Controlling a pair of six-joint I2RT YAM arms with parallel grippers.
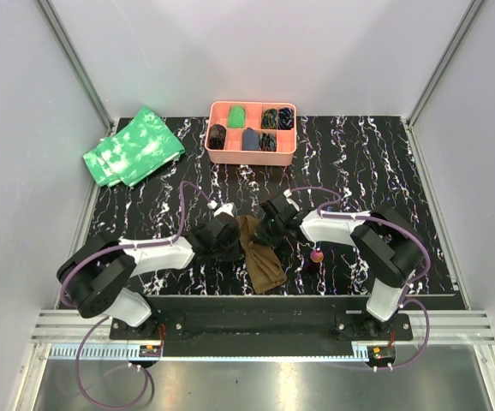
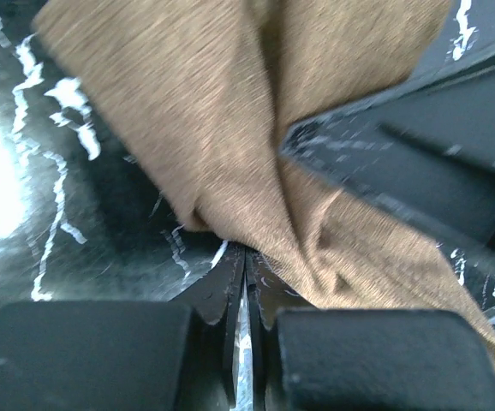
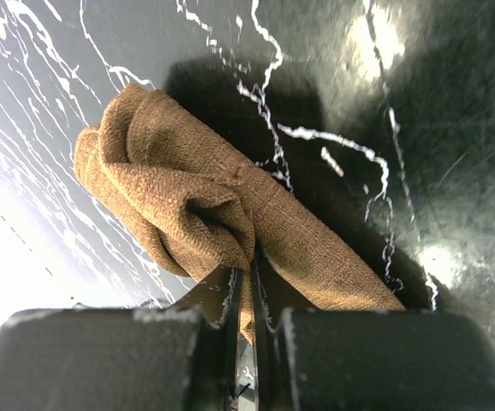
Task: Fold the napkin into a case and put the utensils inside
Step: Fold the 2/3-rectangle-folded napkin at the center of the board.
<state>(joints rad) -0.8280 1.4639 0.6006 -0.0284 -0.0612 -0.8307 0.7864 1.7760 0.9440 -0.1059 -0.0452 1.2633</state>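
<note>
The brown napkin point(image 1: 263, 264) lies bunched in a narrow, wrinkled strip near the front edge of the table, between my two grippers. My left gripper point(image 1: 229, 238) is shut at the napkin's left edge; in the left wrist view the napkin point(image 2: 230, 128) creases toward the tips of the left gripper point(image 2: 246, 250). My right gripper point(image 1: 271, 229) is shut on the upper right edge. The right wrist view shows the napkin point(image 3: 187, 197) rolled up, with cloth caught between the jaws of the right gripper point(image 3: 254, 257). One utensil with a pink-red end point(image 1: 316, 255) sits just right of the napkin.
A pink compartment tray point(image 1: 252, 155) holding dark and green items stands at the back centre. Green white-mottled cloths point(image 1: 134, 145) lie at the back left. The table top is black with white veins point(image 1: 376, 171).
</note>
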